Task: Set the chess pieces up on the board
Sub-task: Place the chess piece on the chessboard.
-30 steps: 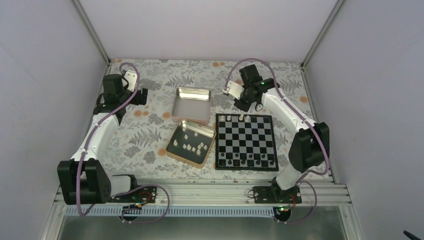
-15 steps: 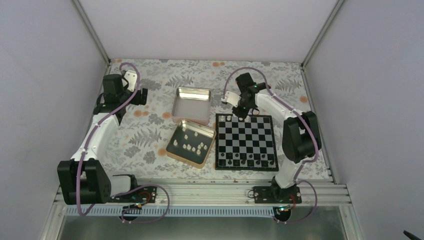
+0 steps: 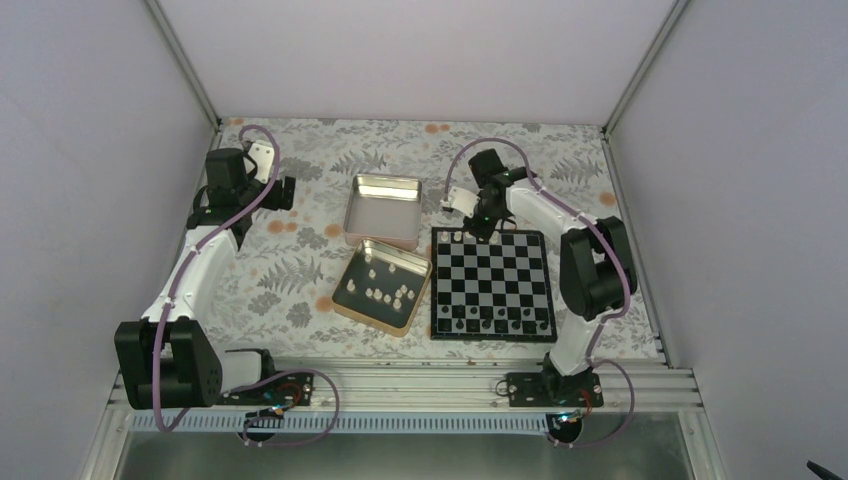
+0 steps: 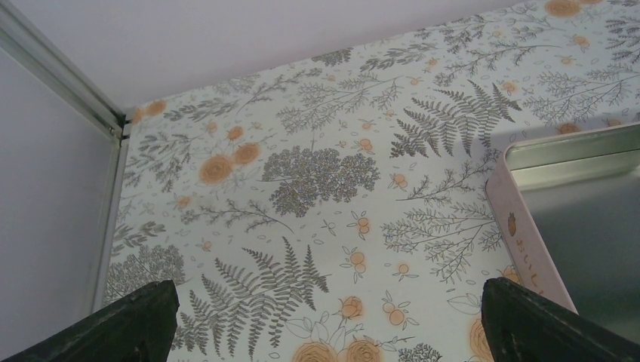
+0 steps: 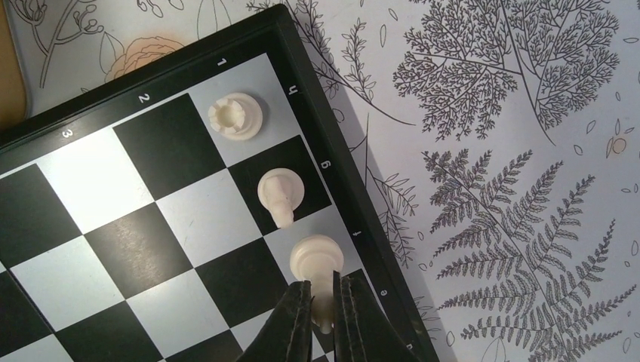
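Note:
The board lies right of centre. My right gripper hangs over its far left corner. In the right wrist view this gripper is nearly shut just above a cream chess piece standing on a light edge square of the board. A cream knight and a cream rook stand on the two squares beyond it, the rook in the corner. Several more cream chess pieces lie in a tin. My left gripper is open over the bare cloth at far left, its fingertips wide apart.
The tin with the pieces sits left of the board, an empty tin behind it, its edge also in the left wrist view. Dark pieces line the board's near rows. White walls enclose the floral cloth.
My right gripper has moved down over the board's far edge. The left arm has not moved.

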